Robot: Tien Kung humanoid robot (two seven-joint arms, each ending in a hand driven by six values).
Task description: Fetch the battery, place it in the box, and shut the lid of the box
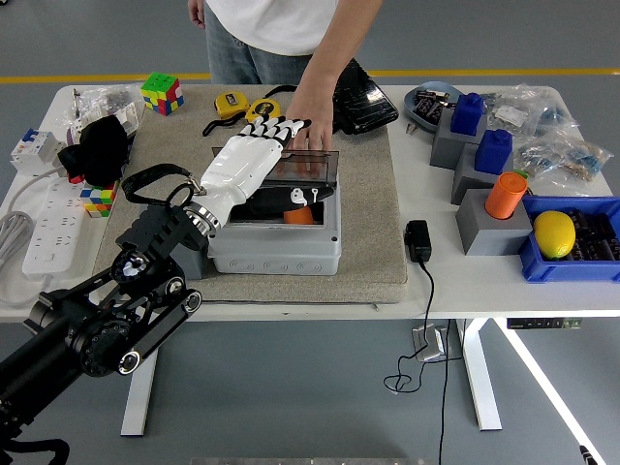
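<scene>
The box point(277, 240) sits on a grey mat point(368, 223) in the middle of the white table point(455, 276), its long side running left to right and its dark see-through lid point(291, 163) tipped up at the far edge. Inside, toward the right of the opening, lies an orange battery point(299, 215) — a short piece whose long axis looks to run left to right, though shadow hides most of it.

The left hand point(247, 165) reaches in from the lower left over the far-left part of the box. Its white palm faces down and its fingers point(281, 130) are stretched out flat toward the lid's far edge, gripping nothing. The battery lies near and to the right of that hand, below the level of the fingers and apart from them.

A person stands at the far side — one hand point(312, 131) is pressed on the lid's far rim, just right of the robot's fingertips.

Two yellow tape measures point(244, 105) lie beyond the box.
</scene>
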